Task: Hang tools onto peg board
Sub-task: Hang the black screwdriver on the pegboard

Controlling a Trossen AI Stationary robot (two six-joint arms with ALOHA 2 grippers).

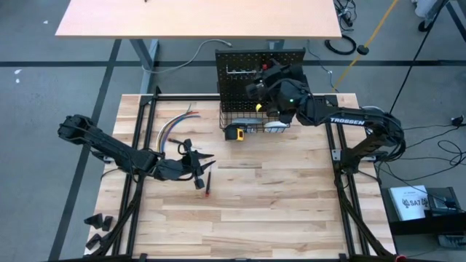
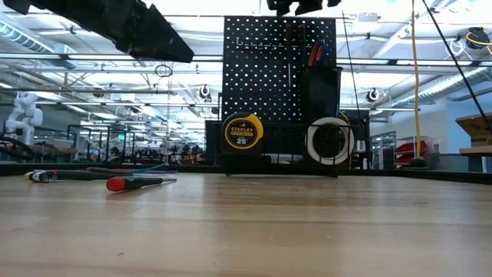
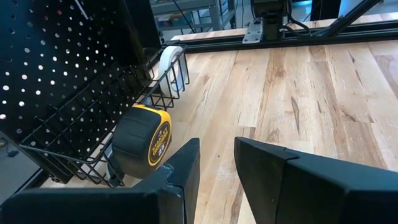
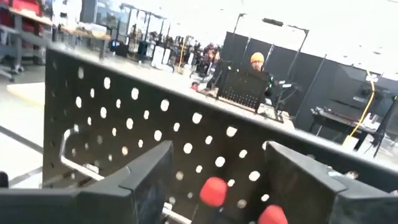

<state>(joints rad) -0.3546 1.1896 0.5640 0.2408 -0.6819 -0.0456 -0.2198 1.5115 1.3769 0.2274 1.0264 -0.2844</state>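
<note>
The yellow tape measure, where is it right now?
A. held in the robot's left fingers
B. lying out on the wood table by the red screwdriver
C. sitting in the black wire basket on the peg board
C: the yellow tape measure sits in the black wire basket at the foot of the peg board, far from the red screwdriver out on the table.

Upright black perforated square peg board (image 1: 247,69) at top centre of the high view, with a silver hook rail (image 1: 239,70) on its face and a black wire basket (image 1: 251,124) along its foot. Yellow tape measure (image 2: 243,132) rests upright in the basket, left of a white tape roll (image 2: 330,141). Red-handled tools (image 4: 214,191) stand in the board's small black cup (image 2: 320,88). A red-and-black screwdriver (image 1: 208,182) lies flat on the tabletop, lower left of the board.
</note>
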